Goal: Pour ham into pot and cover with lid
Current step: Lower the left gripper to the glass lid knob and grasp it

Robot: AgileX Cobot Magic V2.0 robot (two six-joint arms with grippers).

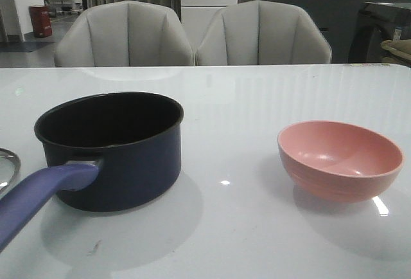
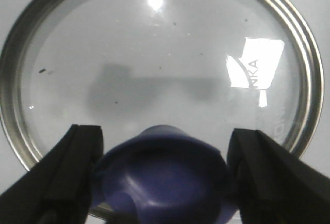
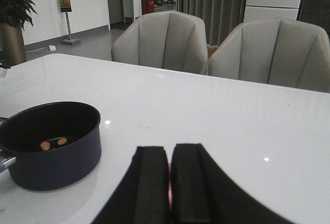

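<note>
Orange ham pieces (image 3: 53,143) lie in the navy pot (image 1: 115,150), which sits at nine o'clock from the empty pink bowl (image 1: 340,160) on the white table (image 1: 257,99). The left gripper (image 2: 164,170) straddles the glass lid's (image 2: 154,53) knob (image 2: 162,177), fingers closed on it from both sides. The right gripper (image 3: 169,182) is clenched empty, fingers nearly together.

On the table (image 1: 257,99), the pot (image 1: 115,153) is the landmark: ham (image 3: 53,143) lies inside it, the bowl (image 1: 339,160) sits well to its right, the lid (image 1: 6,166) just left, and two chairs (image 1: 192,35) stand behind.
</note>
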